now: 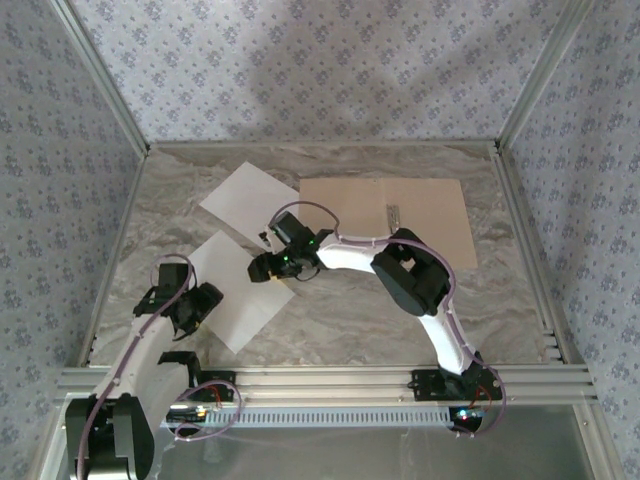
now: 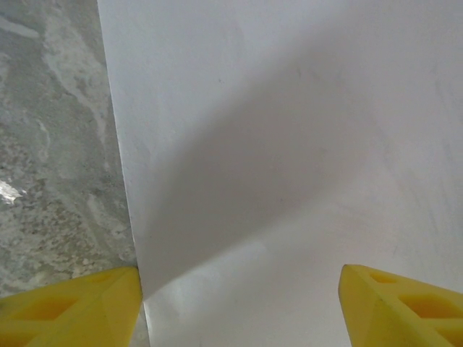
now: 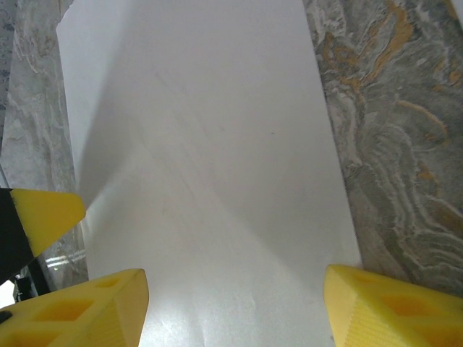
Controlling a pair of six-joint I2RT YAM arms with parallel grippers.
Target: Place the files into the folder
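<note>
Left end effector (image 2: 239, 273), blank white file (image 2: 289, 123)

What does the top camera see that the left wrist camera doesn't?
Extra from the top camera: the brown folder lying open flat, a second white sheet beside it, and both arms, with the right gripper at the near sheet's edge.

Extra from the left wrist camera: a close look at the left gripper's yellow fingertips, standing apart over that sheet's edge.

In both: the near sheet and the marble table.
</note>
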